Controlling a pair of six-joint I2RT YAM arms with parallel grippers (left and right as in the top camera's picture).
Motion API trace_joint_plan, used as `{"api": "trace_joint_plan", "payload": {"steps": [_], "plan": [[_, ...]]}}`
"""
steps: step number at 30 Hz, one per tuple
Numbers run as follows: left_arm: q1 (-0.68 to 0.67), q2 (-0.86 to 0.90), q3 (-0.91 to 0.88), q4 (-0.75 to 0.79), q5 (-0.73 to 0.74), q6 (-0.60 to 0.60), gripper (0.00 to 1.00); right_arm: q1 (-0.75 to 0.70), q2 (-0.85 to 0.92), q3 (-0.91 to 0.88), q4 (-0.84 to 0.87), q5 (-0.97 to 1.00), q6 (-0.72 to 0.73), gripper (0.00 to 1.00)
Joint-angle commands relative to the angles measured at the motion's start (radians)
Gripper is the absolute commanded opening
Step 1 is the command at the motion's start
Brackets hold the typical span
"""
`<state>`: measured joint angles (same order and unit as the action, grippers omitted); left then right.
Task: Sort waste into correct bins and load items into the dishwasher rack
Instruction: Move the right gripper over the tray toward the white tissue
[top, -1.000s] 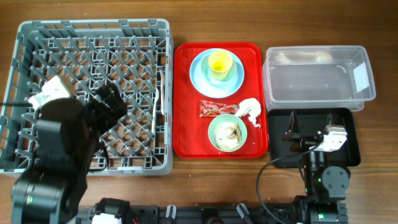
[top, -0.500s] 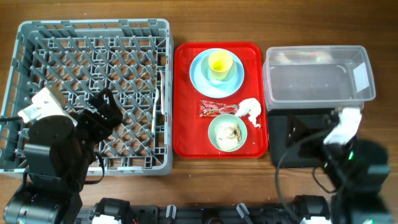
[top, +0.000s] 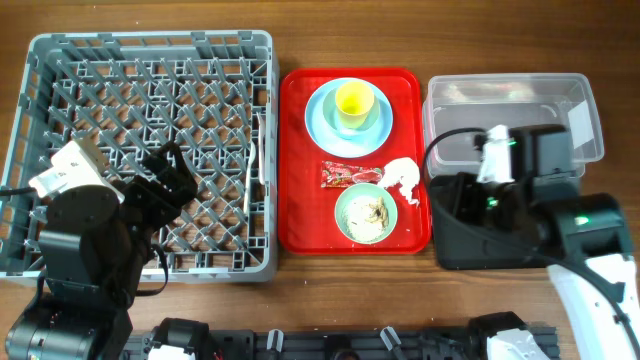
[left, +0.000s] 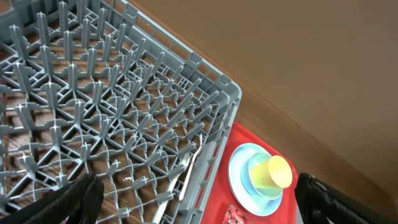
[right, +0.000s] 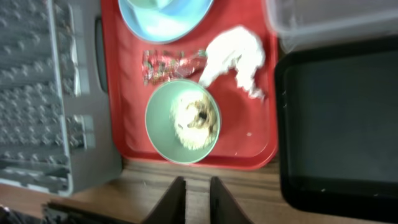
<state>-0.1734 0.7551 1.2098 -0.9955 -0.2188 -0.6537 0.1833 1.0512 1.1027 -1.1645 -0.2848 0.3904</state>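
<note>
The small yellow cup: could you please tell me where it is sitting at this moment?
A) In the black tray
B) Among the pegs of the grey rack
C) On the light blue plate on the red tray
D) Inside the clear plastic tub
C: the overhead view shows the yellow cup standing on the light blue plate, which lies at the far end of the red tray.

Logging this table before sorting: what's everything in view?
dishwasher rack: one, grey, left
cutlery: seemingly two, white, rack's right side
serving tray: one, red, centre
plate: one, light blue, tray's far end
cup: one, yellow, on plate
wrapper: one, red, mid-tray
tissue: one, white, beside wrapper
bowl: one, pale green, scraps inside, near end
tub: one, clear, far right
black tray: one, near right
left gripper: open, over rack
right gripper: shut, empty, above black tray
</note>
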Motion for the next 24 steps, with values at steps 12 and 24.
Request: {"api": "trace_joint_plan", "payload": {"steps": [12,24], "plan": [[0.007,-0.002,0.008,0.002,-0.006,-0.013,1.0,0.559,0.378,-0.134,0.374,0.806,0.376,0.04],[0.007,-0.002,0.008,0.002,-0.006,-0.013,1.0,0.389,0.578,-0.135,0.393,0.479,0.253,0.04]]}}
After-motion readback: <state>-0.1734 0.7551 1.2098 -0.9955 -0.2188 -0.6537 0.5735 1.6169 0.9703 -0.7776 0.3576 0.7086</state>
